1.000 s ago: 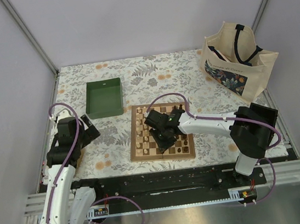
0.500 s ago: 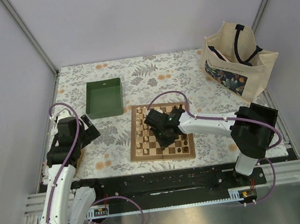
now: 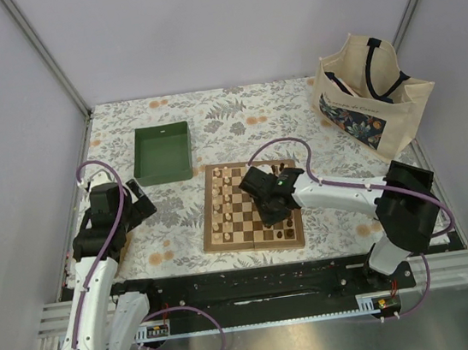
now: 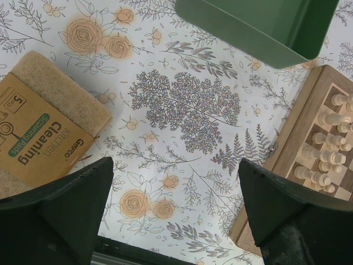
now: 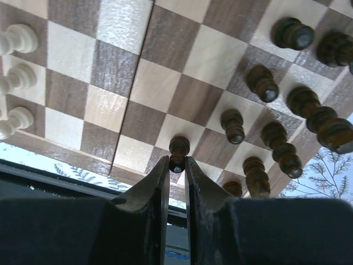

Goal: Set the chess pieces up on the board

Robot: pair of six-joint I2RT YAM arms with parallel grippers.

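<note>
On the table: floral-print cloth (image 3: 294,107), pale ground with grey foliage and orange blooms, covering the whole top. Enclosure: plain pale walls (image 3: 222,21) on 3 sides, metal posts at the far corners.

Item 1, board (image 3: 223,220): square, wooden, tan border, light and dark checks, centre fold seam (image 5: 135,83). Lies flat at the table's middle, toward the near edge, near and to the right of the green tray (image 3: 162,152).

Item 2, pale pieces (image 4: 325,154): cream, turned, upright, ranked along the board's left side.

Item 3, dark pieces (image 5: 262,83): brown, upright, grouped on the right side.

Item 4, right gripper (image 5: 176,160): low over the board's near right part, fingers drawn in to a narrow gap, pinching the head of 1 dark pawn (image 5: 179,148) and carrying it rightward just above the board.

Item 5, left gripper (image 4: 175,165): fingers spread wide, nothing held, over bare cloth left of the board.

Sundries: pack of scouring pads (image 4: 38,121) beside the left gripper; tote bag (image 3: 372,96), far right corner.
</note>
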